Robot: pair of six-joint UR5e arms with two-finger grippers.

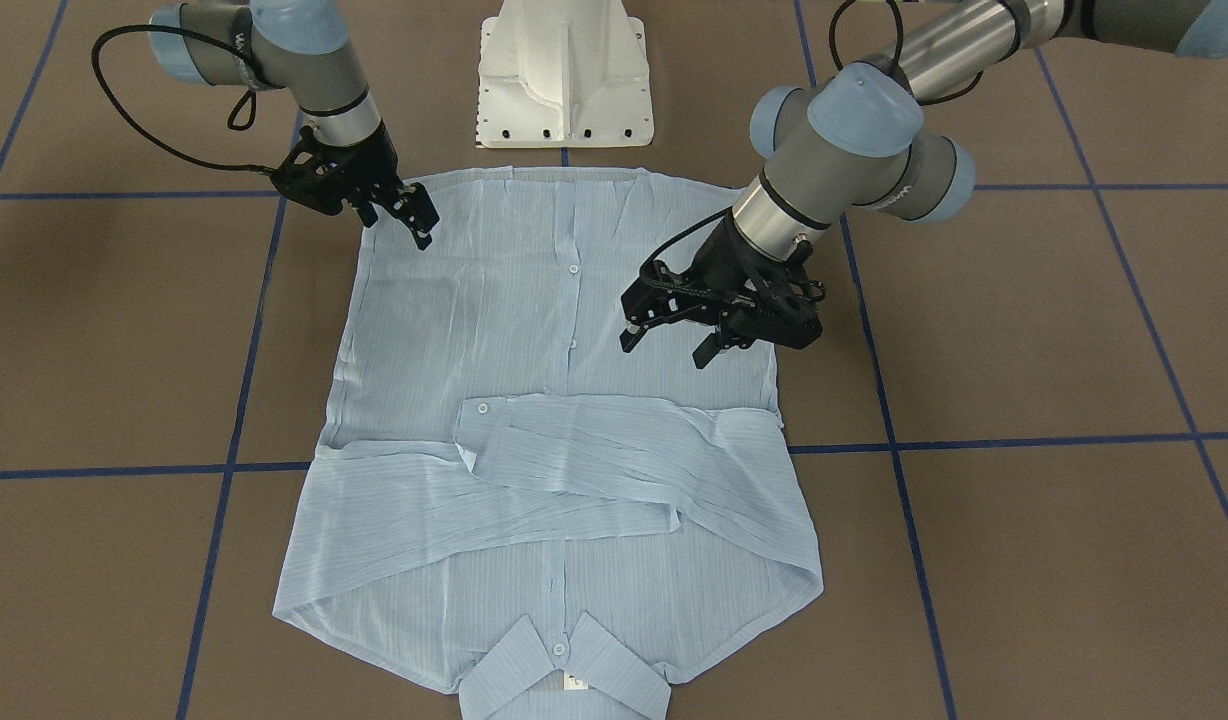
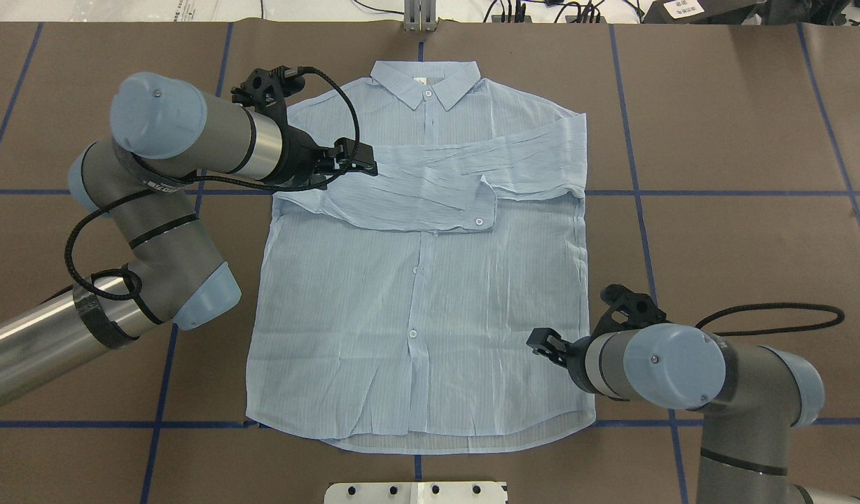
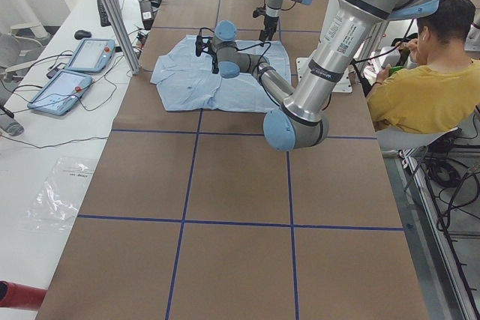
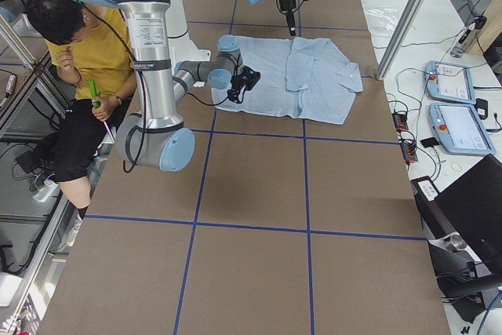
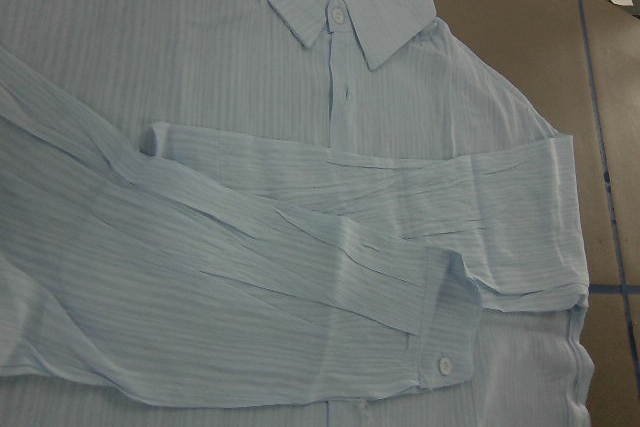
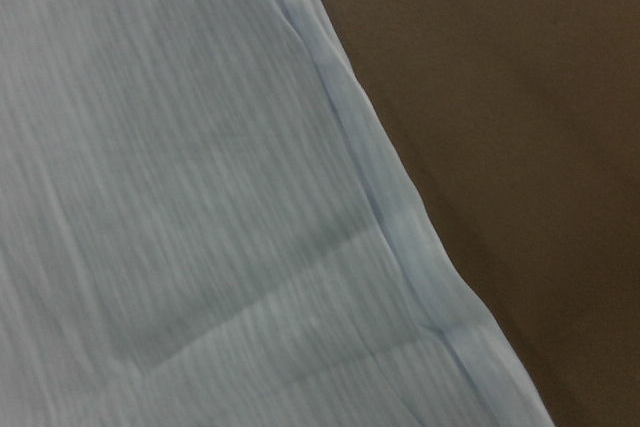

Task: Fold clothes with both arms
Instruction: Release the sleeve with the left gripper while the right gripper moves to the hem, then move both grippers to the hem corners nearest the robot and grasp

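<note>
The light blue striped shirt (image 1: pixel 494 320) lies flat on the brown table, buttoned side up, collar (image 2: pixel 425 80) away from the robot. Both sleeves (image 2: pixel 465 175) are folded across the chest, one cuff on top (image 5: pixel 440 347). My left gripper (image 1: pixel 667 348) is open and empty, hovering over the shirt near its left side, by the sleeves (image 2: pixel 365 162). My right gripper (image 1: pixel 399 228) is open and empty, low over the shirt's hem corner on the right side (image 2: pixel 542 343). The right wrist view shows the shirt's side edge (image 6: pixel 380 207) against the table.
The white pedestal base (image 1: pixel 564 80) stands at the hem end of the shirt. Blue tape lines (image 1: pixel 1024 440) cross the brown table. A seated operator in yellow (image 3: pixel 427 88) is beside the robot. Tablets (image 3: pixel 75 73) lie on a side bench.
</note>
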